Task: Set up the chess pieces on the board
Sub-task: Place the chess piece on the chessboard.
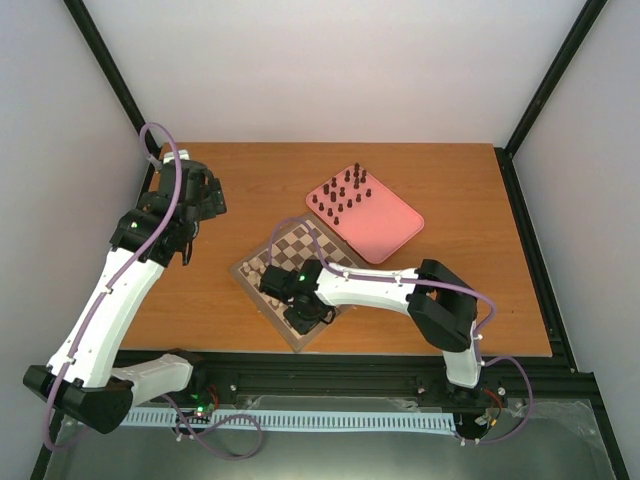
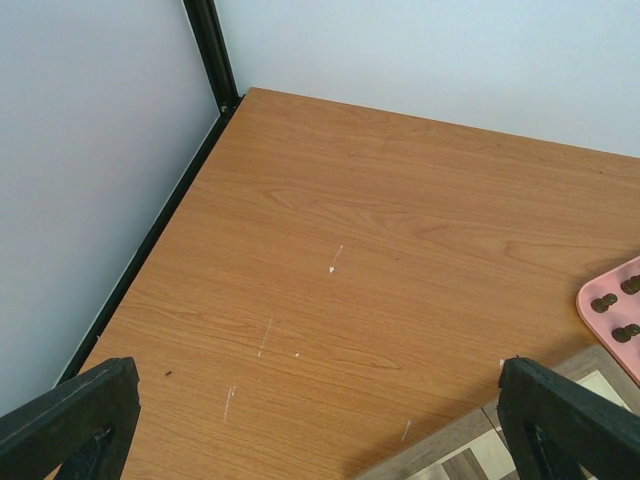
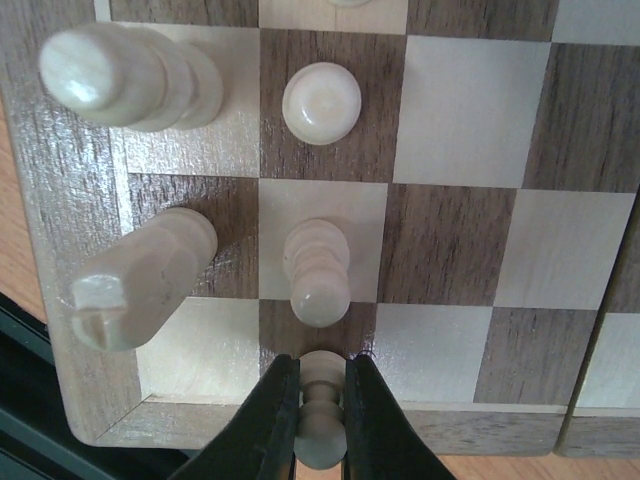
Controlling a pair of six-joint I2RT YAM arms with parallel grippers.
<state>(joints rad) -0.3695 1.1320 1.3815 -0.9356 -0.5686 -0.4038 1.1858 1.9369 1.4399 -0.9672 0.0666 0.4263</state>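
From above, my right gripper (image 1: 300, 297) hides the lower squares of the board (image 1: 300, 240) at centre frame. Dark pieces (image 1: 340, 195) stand small on the pink tray (image 1: 390, 235), upper right. My left gripper (image 1: 203, 190) is spread in its wrist view, with the board's corner cut off lower right. In my right wrist view the fingers pinch a cream pawn (image 3: 322, 370) at the board's bottom edge, other cream pieces (image 3: 320, 102) above it.

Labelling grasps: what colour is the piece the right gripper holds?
Cream; the piece shows best in right wrist view.
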